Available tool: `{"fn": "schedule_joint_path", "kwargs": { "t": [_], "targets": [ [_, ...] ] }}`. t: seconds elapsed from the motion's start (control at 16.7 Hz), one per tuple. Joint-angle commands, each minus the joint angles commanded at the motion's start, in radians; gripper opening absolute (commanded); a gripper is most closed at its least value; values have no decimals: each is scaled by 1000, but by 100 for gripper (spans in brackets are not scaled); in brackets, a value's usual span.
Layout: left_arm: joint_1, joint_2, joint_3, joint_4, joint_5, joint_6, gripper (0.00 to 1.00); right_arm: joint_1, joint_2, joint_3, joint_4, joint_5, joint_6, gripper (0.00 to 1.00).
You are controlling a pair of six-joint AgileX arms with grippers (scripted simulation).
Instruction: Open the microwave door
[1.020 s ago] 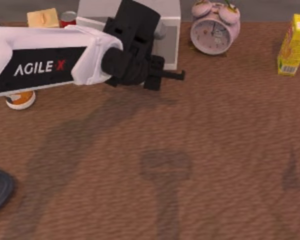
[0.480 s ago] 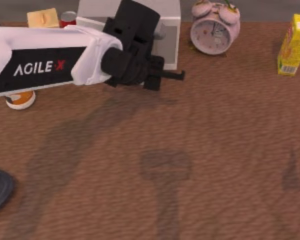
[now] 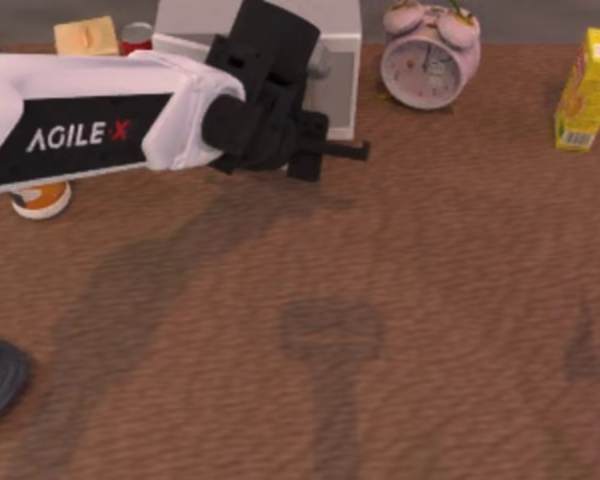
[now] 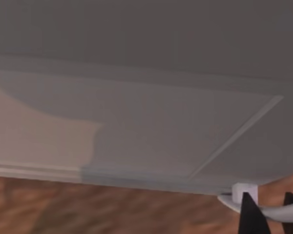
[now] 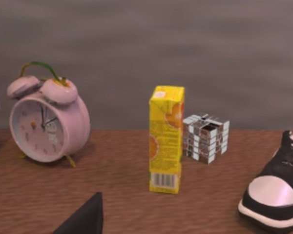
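Observation:
The silver-grey microwave (image 3: 195, 18) stands at the table's back edge, left of centre. My left arm reaches in from the left and covers most of its front; only the grey control strip (image 3: 335, 90) shows beside it. In the left wrist view the microwave door (image 4: 146, 126) fills the picture as a flat light-grey panel. Its small white handle (image 4: 244, 190) sits at the door's lower corner. My left gripper (image 4: 272, 217) (image 3: 330, 150) is shut on this handle, one black fingertip on each side. My right gripper (image 5: 83, 219) shows only as a black wedge and is out of the top view.
A pink alarm clock (image 3: 430, 55) stands right of the microwave, a yellow juice carton (image 3: 587, 90) at the far right. A mirrored cube (image 5: 205, 138) and a black-and-white shoe (image 5: 276, 190) lie to its right. A yellow block (image 3: 85, 37), red can (image 3: 137, 38) and orange-topped item (image 3: 40, 198) sit at the left.

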Motion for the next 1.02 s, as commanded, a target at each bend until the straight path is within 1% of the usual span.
{"fn": "schedule_joint_path", "kwargs": {
  "t": [0.24, 0.36, 0.66, 1.02],
  "targets": [
    [0, 0, 0, 0, 0, 0, 0, 0, 0, 0, 0, 0, 0, 100],
    [-7, 0, 1, 0, 10, -3, 0, 0, 0, 0, 0, 0, 0, 100],
    [11, -27, -39, 19, 35, 41, 0, 0, 0, 0, 0, 0, 0, 100],
    [12, -27, -41, 20, 36, 43, 0, 0, 0, 0, 0, 0, 0, 100]
  ]
}}
